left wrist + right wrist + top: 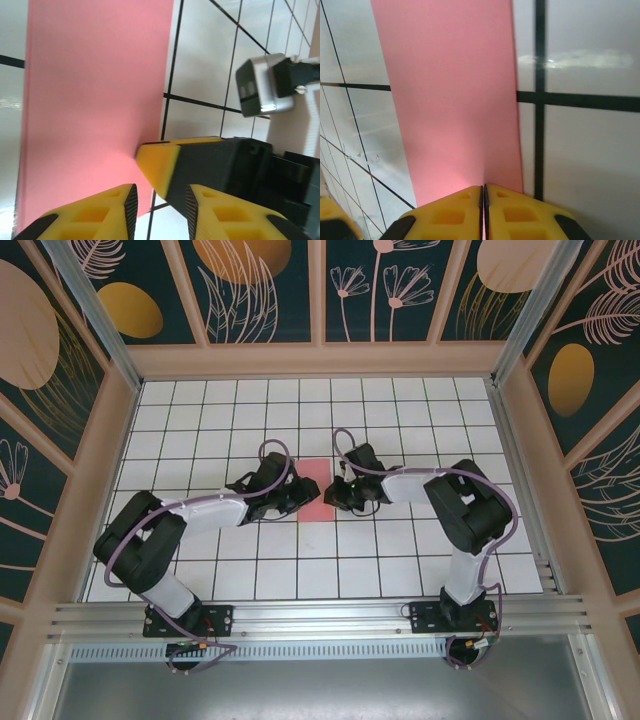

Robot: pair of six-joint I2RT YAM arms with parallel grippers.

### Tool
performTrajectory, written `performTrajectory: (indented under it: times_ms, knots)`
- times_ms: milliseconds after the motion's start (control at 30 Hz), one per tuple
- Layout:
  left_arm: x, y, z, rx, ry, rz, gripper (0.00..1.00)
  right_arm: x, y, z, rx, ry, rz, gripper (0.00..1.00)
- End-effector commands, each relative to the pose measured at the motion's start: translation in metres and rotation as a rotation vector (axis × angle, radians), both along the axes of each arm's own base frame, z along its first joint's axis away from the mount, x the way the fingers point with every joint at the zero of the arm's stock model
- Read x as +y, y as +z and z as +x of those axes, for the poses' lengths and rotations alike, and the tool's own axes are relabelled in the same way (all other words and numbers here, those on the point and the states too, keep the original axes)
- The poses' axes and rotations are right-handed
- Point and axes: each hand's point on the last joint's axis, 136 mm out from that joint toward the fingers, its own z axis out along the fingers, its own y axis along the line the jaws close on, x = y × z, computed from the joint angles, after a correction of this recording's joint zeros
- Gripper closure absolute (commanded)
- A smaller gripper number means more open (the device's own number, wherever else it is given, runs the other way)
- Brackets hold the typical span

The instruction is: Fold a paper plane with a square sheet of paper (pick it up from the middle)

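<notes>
Now the left gripper (pixel 160 199) gapes over the pink paper (pixel 314 490), middle of the table (pixel 250 410) — the right gripper (pixel 483 190), pinched together, touches its edge.

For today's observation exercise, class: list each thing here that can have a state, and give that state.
square sheet of paper: flat on the table, a narrow rectangle, seemingly folded in half.
left gripper: open, at the paper's edge.
right gripper: shut, at the paper's edge.
</notes>
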Motion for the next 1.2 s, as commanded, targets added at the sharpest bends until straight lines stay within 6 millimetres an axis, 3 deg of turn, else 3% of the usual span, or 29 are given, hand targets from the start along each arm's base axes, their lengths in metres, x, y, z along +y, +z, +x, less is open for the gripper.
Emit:
performTrajectory:
  times_ms: [0, 133, 267, 367, 733, 967, 1167]
  knots:
    - [-0.005, 0.003, 0.007, -0.035, -0.005, 0.010, 0.65, -0.002, 0.026, 0.005, -0.045, -0.014, 0.059, 0.85]
    - [0.010, -0.002, 0.008, -0.029, 0.034, 0.092, 0.64, -0.002, 0.027, 0.005, -0.054, 0.007, 0.053, 0.85]
    - [0.034, -0.017, -0.002, 0.021, 0.086, 0.193, 0.57, 0.002, 0.026, 0.006, -0.056, 0.018, 0.050, 0.85]
    - [0.039, -0.027, -0.013, 0.068, 0.084, 0.202, 0.51, 0.005, 0.021, 0.009, -0.050, 0.022, 0.045, 0.85]
    - [0.021, -0.024, -0.025, 0.110, 0.012, 0.099, 0.40, -0.006, -0.012, 0.006, 0.013, -0.010, -0.041, 0.85]
    - [0.013, -0.019, -0.026, 0.112, -0.015, 0.062, 0.36, -0.020, -0.023, 0.002, 0.072, -0.080, -0.025, 0.85]
    - [0.015, -0.028, -0.029, 0.143, -0.013, 0.078, 0.35, -0.025, -0.029, -0.002, 0.105, -0.101, -0.018, 0.85]
